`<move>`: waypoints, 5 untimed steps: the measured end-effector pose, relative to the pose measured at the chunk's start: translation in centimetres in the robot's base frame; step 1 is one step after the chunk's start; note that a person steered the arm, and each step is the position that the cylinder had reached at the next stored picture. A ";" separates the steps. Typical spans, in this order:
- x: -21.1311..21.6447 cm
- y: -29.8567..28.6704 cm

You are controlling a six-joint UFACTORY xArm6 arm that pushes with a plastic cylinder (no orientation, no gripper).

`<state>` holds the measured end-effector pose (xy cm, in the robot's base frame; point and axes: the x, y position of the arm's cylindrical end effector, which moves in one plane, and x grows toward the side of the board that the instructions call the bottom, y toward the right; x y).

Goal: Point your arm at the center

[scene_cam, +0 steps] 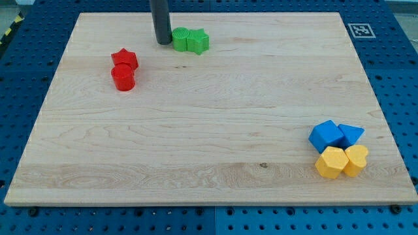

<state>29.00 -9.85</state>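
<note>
My tip (163,42) sits near the board's (196,130) top edge, touching the green blocks' (190,40) left side; bare rod, holds nothing.

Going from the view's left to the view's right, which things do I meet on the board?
Red blocks → my tip → green blocks → blue blocks together with the yellow blocks below them.
</note>
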 end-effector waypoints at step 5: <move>8.9 0.0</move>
<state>37.91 -9.86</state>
